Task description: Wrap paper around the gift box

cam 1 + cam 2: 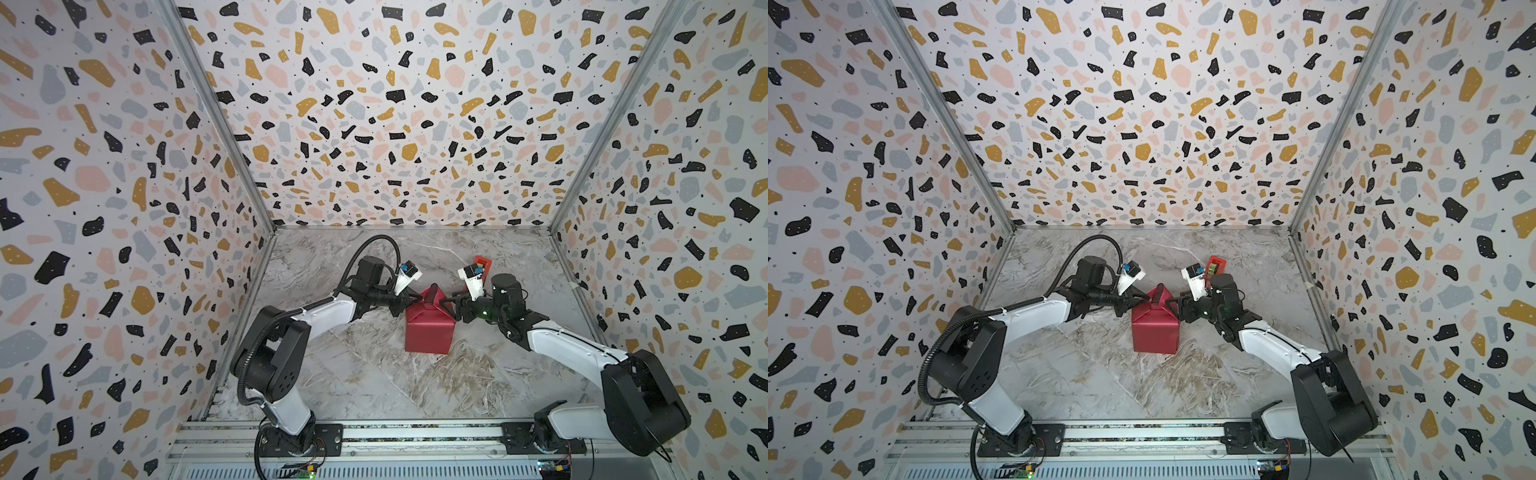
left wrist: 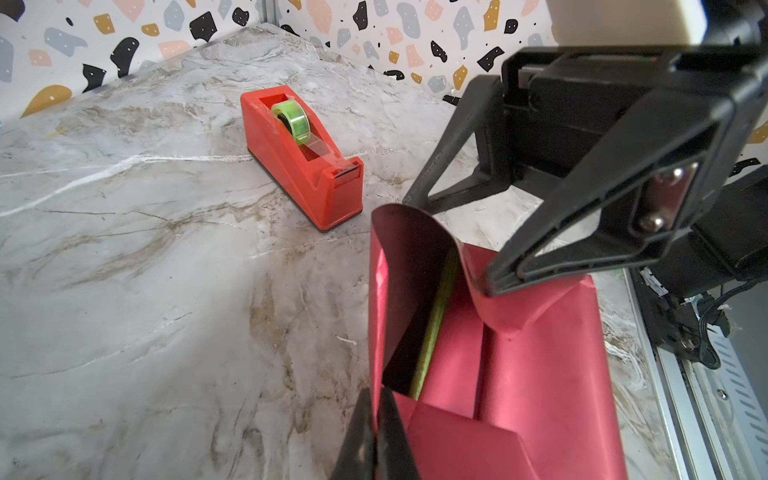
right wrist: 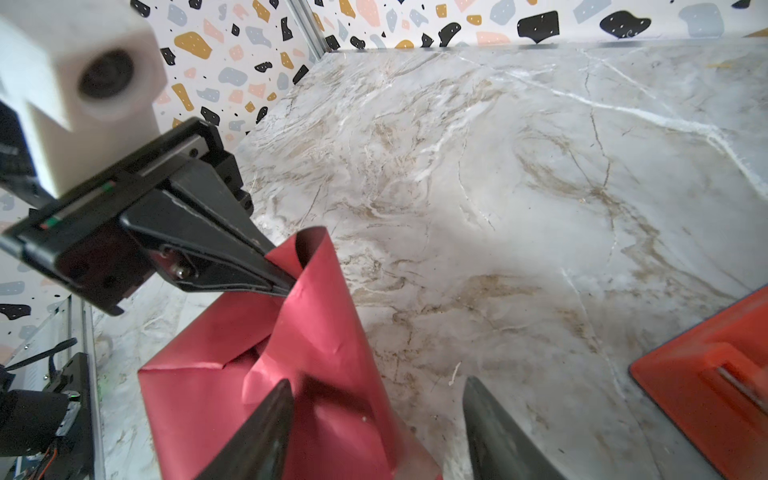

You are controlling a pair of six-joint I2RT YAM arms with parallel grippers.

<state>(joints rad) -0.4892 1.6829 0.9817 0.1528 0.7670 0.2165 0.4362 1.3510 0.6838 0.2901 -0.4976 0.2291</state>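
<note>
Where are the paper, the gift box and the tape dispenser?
paper (image 1: pixel 430 332): a top view, front face.
gift box (image 2: pixel 436 316): left wrist view, green edge inside the fold.
tape dispenser (image 2: pixel 286 174): left wrist view, red side.

Mid-desk, on the grey marbled desk (image 1: pixel 365 382), the crimson-and-maroon paper sheet (image 1: pixel 430 328) is folded around the olive-green cardboard gift box (image 2: pixel 436 324), one flap standing up on top. The left hand (image 1: pixel 413 297) is at the flap's left, the right hand (image 1: pixel 451 304) at its right. The red-orange plastic tape dispenser (image 1: pixel 482 264) sits behind-right of the box, apart.
</note>
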